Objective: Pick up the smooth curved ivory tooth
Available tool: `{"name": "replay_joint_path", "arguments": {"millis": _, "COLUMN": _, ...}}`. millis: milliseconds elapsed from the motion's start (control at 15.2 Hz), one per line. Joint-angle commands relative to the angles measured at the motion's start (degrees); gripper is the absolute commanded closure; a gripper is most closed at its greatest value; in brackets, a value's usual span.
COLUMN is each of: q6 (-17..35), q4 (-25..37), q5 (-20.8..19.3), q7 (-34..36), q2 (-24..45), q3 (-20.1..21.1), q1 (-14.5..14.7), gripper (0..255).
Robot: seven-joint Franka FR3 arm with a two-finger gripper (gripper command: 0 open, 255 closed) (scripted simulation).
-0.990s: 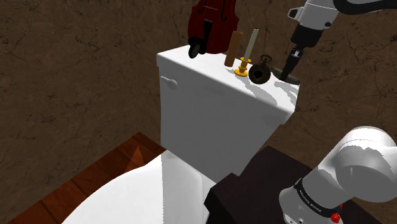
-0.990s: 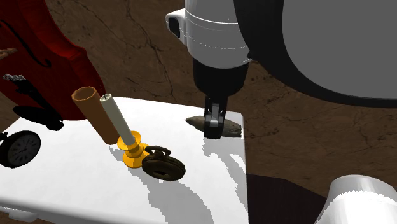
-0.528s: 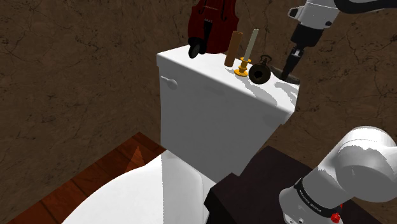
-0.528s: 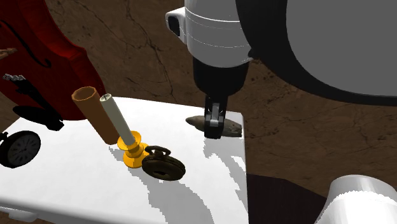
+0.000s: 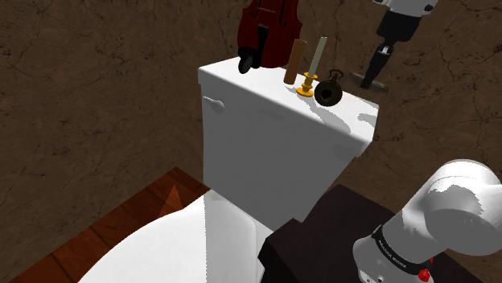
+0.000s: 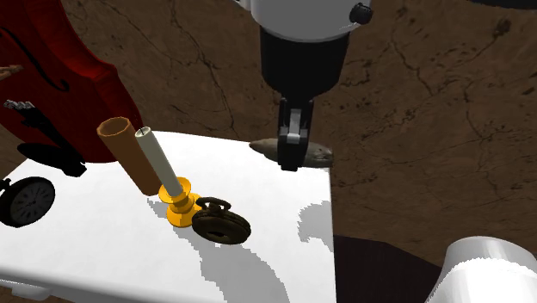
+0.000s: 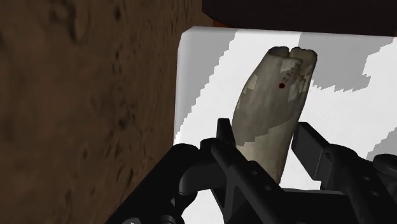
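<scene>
Presently: tooth (image 7: 273,95), greyish, curved; clamped mid-length in the hand (image 6: 292,162), fingers closed on it; hanging above the tank lid (image 6: 103,250) corner; likely stiff, light, slick; grip across the narrower middle looks sound; candlestick (image 6: 179,207) well apart.

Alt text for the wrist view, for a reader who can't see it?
The black gripper is shut on a curved, greyish-ivory tooth that points away from the camera, a small red dot near its far end. Behind it lies the white tank lid, patched with grey shadow, beside a mottled brown surface.
</scene>
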Motion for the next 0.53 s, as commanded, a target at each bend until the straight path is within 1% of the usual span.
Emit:
{"name": "replay_joint_path", "arguments": {"millis": 0, "q6": -1.3, "q4": 1.9, "q5": 0.2, "q7": -0.1, "q2": 0.6, "q3": 0.2, "q1": 0.1, "gripper": 255}}
{"name": "replay_joint_path", "arguments": {"millis": 330, "q6": -4.7, "q4": 6.7, "q5": 0.5, "q7": -0.5, "q2": 2.0, "q3": 0.4, "q1": 0.2, "gripper": 255}}
{"name": "replay_joint_path", "arguments": {"millis": 462, "q6": -4.8, "q4": 6.9, "q5": 0.5, "q7": -0.5, "q2": 2.1, "q3": 0.5, "q1": 0.2, "gripper": 255}}
